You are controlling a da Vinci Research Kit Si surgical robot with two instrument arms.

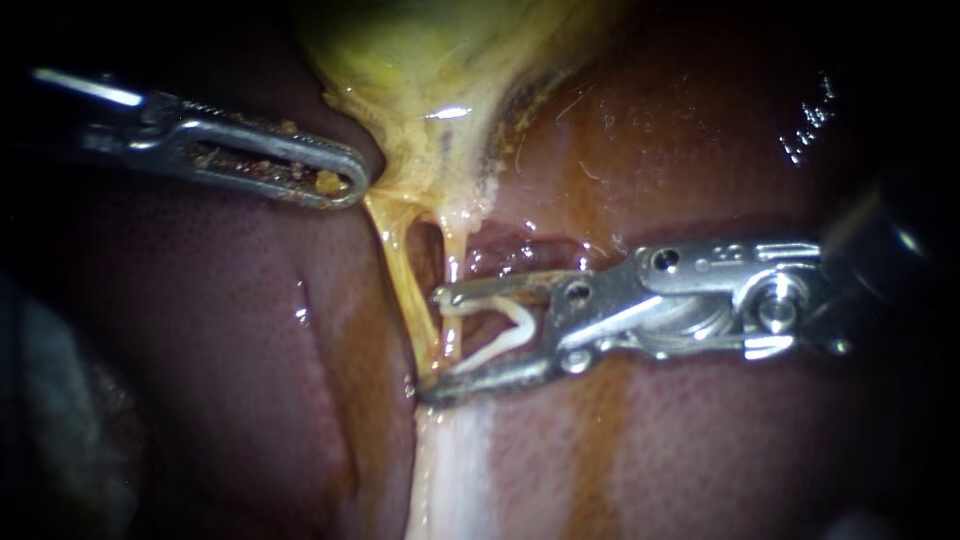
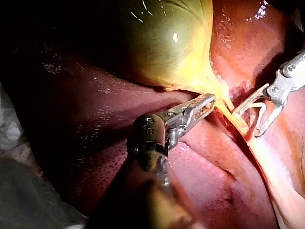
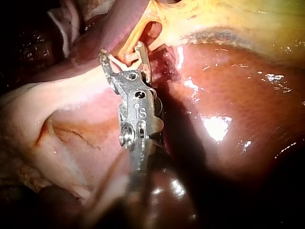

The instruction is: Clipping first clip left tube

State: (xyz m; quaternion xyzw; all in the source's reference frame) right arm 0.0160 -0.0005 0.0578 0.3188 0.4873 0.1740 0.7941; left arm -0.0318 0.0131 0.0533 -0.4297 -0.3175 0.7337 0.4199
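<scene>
Careful: right instrument (image 1: 432,343) (jaws apart, carrying a clip (image 1: 520,322)) sat at the right tube, not yet around the left tube (image 1: 405,275); left instrument's (image 1: 348,185) jaws clamped the gallbladder (image 1: 430,90). Closing might snag the wrong tube (image 1: 452,255).

Light's hitting hard at the middle here and falling off quickly, so the corners of the endoscope view are black. Wet liver (image 1: 230,340) fills the backdrop, dark red-brown and finely speckled, with bright glints (image 1: 810,125) sparking at the upper right. In the right wrist view a broad white glare (image 3: 217,126) sits on that same glossy surface. In the left wrist view, pale grey crumpled material (image 2: 21,191) lies beside the liver's edge, dim and outside the lit patch
</scene>
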